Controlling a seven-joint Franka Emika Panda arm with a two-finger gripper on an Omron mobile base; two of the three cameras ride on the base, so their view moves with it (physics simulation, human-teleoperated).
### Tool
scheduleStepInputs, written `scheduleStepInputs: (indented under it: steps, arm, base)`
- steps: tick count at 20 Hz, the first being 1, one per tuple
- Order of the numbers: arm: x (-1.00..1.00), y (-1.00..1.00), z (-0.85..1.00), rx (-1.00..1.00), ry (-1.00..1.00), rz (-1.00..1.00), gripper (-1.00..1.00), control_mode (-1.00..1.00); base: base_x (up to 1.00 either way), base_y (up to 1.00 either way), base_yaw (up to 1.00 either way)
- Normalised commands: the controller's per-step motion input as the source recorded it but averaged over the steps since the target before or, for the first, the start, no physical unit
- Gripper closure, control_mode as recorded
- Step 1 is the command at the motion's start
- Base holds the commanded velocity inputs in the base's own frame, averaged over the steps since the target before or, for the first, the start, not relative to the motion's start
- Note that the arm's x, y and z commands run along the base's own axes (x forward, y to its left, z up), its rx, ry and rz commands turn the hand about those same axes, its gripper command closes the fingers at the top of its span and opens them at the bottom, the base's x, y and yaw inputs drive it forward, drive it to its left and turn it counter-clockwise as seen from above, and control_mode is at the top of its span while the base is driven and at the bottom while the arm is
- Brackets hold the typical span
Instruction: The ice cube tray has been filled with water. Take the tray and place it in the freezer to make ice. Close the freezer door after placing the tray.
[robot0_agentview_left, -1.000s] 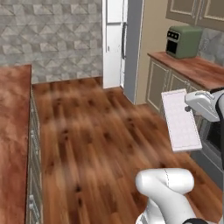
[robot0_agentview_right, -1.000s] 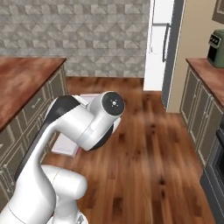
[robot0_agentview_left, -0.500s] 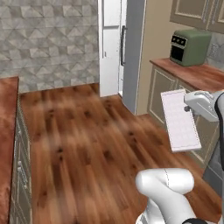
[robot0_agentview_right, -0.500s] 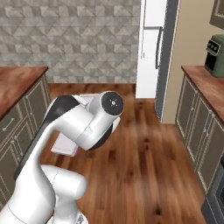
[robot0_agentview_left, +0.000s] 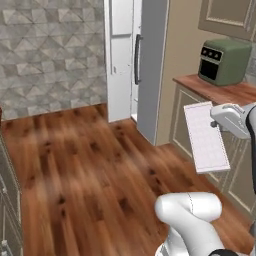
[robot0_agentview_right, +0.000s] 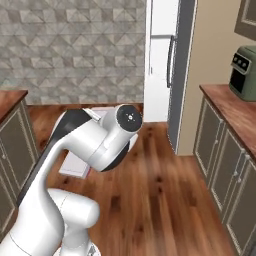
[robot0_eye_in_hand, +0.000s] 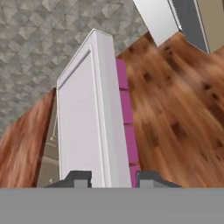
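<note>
Gripper (robot0_eye_in_hand: 112, 178) nearly closed, its two fingertips clamping the near end of the ice cube tray (robot0_eye_in_hand: 92, 113).

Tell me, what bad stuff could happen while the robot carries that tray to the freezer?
The end effector pinches the ice cube tray by one edge only, so a jolt might loosen it. The tray hangs tilted, nearly on edge, so the water could spill onto the wooden floor. The tray sticks out close to the counter cabinets, and the freezer door stands ahead, so the drive could bump it.
</note>
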Motion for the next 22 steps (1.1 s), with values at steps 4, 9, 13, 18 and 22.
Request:
scheduleStepInputs:
  steps: [4,9,13,18,22]
  arm:
    - [0.0,0.0,0.0,0.0,0.0,0.0,1.0,1.0]
    - [0.0,0.0,0.0,0.0,0.0,0.0,1.0,1.0]
    - [0.0,0.0,0.0,0.0,0.0,0.0,1.0,1.0]
    - [0.0,0.0,0.0,0.0,0.0,0.0,1.0,1.0]
    - [0.0,0.0,0.0,0.0,0.0,0.0,1.0,1.0]
  base:
    - [1.0,0.0,-0.17]
    - [1.0,0.0,-0.18]
    - [1.0,0.0,-0.19]
    - [1.0,0.0,-0.19]
    - [1.0,0.0,-0.19]
